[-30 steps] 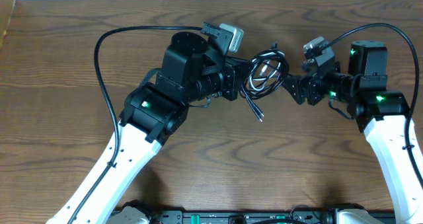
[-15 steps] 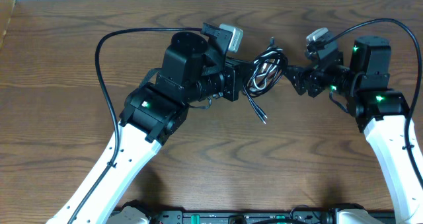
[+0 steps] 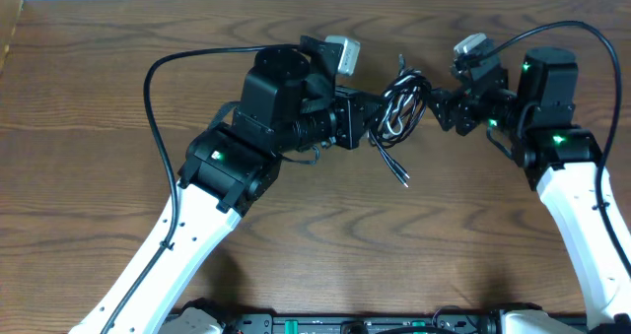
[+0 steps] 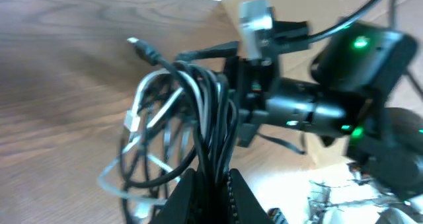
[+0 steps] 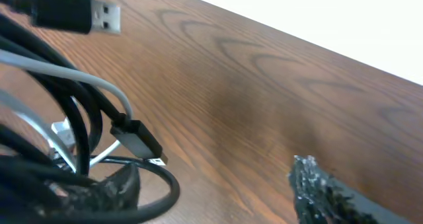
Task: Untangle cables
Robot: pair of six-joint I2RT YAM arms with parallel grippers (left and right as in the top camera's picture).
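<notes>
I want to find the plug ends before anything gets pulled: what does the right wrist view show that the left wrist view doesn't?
Only the right wrist: a black USB plug with its metal mouth close up, a smaller plug, and the right gripper with fingers spread apart. Only the left wrist: the left gripper clamped on the cables, with the right arm beyond. Both: black and white loops over the wooden table.

Dark brown wood-grain table (image 3: pixel 89 176) is filling the view, with even light falling across it. A plain white surface (image 5: pixel 344 19) is showing beyond its far edge.
</notes>
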